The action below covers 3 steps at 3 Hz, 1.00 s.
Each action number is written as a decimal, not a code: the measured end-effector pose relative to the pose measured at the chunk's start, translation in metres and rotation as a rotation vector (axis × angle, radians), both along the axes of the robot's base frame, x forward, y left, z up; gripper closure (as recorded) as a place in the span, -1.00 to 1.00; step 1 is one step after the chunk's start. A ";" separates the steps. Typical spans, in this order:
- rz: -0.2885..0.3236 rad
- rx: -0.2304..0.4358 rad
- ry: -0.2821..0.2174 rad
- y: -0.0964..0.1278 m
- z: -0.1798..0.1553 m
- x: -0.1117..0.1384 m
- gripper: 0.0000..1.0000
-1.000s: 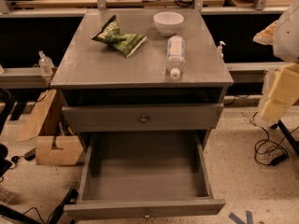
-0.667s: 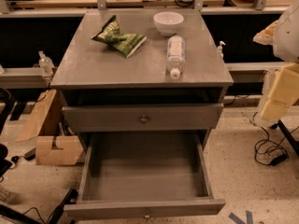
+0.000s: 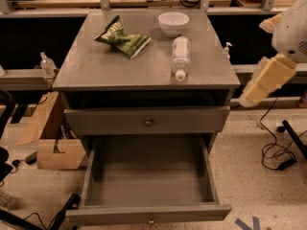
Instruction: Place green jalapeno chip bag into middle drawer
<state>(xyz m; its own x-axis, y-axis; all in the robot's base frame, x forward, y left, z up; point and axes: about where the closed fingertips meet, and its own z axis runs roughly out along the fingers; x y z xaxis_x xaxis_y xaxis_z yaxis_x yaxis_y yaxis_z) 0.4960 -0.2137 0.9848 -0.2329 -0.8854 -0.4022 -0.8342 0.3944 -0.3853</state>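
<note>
The green jalapeno chip bag [image 3: 122, 36] lies crinkled on the grey cabinet top [image 3: 96, 71], at the back left. The middle drawer [image 3: 148, 212] is pulled fully open below, and its deep tray is empty. The upper drawer front [image 3: 147, 121] above it is shut. My gripper [image 3: 261, 83] hangs at the right of the cabinet, level with the top's right edge, apart from the bag and holding nothing that I can see.
A white bowl [image 3: 173, 23] stands at the back of the top. A clear bottle [image 3: 181, 56] lies on its side to the right of the bag. A cardboard box [image 3: 53, 147] sits on the floor at the left, and cables [image 3: 278, 152] at the right.
My arm and gripper have moved left, closer to the cabinet's right side. The bag, bowl, bottle and drawers have not moved.
</note>
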 end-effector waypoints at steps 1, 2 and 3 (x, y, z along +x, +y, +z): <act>-0.034 0.109 -0.092 0.010 -0.008 0.031 -1.00; -0.053 0.204 -0.218 0.025 0.002 0.069 -1.00; -0.074 0.235 -0.327 0.027 0.023 0.090 -1.00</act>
